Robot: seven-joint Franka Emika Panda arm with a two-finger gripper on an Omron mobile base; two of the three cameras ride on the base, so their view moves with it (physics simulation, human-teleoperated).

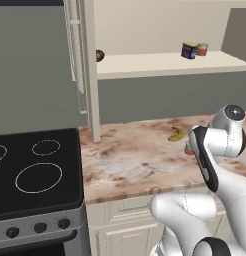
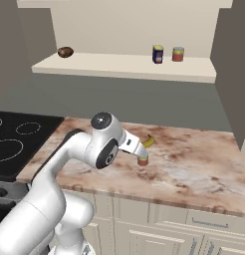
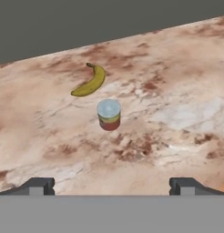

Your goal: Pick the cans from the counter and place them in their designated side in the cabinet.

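Gripper [image 3: 109,186] jaws stand spread wide and empty above the counter [image 3: 186,113], as I see it. Ahead of the fingertips one red-orange can [image 3: 109,114] stands upright on the marble, just near of the banana [image 3: 89,82]. Up on the cabinet [image 2: 124,67] shelf, toward its right, a dark blue can [image 2: 157,54] and another red can [image 2: 178,54] stand close together.
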